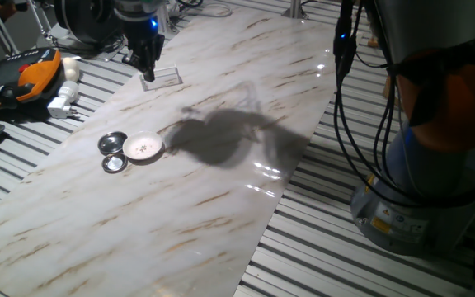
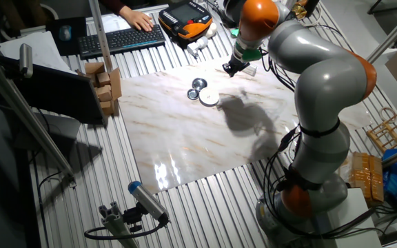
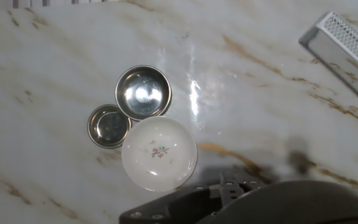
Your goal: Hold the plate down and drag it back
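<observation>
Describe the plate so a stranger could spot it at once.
On the marble table, find the tight cluster of three small round dishes. The plate is the white one with specks in its centre, touching two shiny metal discs.

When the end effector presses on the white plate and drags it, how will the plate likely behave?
The plate looks rigid and shallow, so it probably slides flat rather than tipping. The marble tabletop is glossy, so it may slip easily. It touches two metal bowls, which could get nudged along.
</observation>
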`<state>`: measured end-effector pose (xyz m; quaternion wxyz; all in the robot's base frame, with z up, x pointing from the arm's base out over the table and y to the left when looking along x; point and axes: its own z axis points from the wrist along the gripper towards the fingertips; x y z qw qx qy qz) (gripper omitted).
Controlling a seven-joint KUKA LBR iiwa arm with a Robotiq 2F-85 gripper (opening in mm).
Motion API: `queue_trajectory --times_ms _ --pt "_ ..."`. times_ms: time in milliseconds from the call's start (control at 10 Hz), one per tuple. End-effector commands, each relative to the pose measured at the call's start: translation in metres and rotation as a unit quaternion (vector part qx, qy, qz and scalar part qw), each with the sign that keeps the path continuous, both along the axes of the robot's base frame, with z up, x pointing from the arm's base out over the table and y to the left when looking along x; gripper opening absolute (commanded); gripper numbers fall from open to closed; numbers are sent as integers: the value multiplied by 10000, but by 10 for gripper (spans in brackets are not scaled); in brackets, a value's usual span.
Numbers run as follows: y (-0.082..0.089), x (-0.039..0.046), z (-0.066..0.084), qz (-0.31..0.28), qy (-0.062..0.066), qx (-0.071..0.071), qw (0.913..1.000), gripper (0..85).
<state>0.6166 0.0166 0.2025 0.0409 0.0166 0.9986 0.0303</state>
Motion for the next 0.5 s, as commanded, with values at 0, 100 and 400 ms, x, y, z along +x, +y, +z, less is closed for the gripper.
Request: queue_trajectory --times_ms 0,100,400 --pt "18 -3 -2 -11 7 4 10000 0" --pt "67 -20 -32 -75 -51 -28 10000 0" --pt "98 -33 -53 -84 -66 -35 9999 0"
